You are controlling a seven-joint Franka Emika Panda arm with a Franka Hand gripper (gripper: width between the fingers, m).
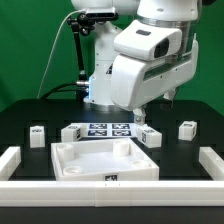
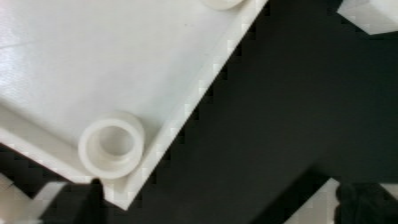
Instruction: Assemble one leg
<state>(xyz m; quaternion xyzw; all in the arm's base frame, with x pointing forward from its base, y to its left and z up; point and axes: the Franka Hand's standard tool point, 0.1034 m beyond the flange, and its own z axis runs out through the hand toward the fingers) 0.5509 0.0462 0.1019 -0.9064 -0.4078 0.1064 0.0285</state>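
Observation:
The white tray-like piece point(image 1: 68, 162) lies at the front middle of the black table. Four small white legs with tags stand on the table: one at the exterior view's left point(image 1: 37, 135), one by the tray's back left corner, one by its back right corner point(image 1: 148, 136), one further right point(image 1: 187, 129). My gripper point(image 1: 139, 117) hangs above the tray's front right corner, with both fingers in view. In the wrist view the gripper point(image 2: 205, 216) is open and empty, with black table and the tray's corner point(image 2: 107, 60) between its fingers. A round socket point(image 2: 112, 143) sits in that corner. A leg shows at the top right of the wrist view.
The marker board point(image 1: 100, 128) lies behind the tray. White rails border the table at the exterior view's left point(image 1: 10, 160), right point(image 1: 212, 166) and front point(image 1: 110, 196). The arm's bulky white body point(image 1: 150, 60) fills the upper middle.

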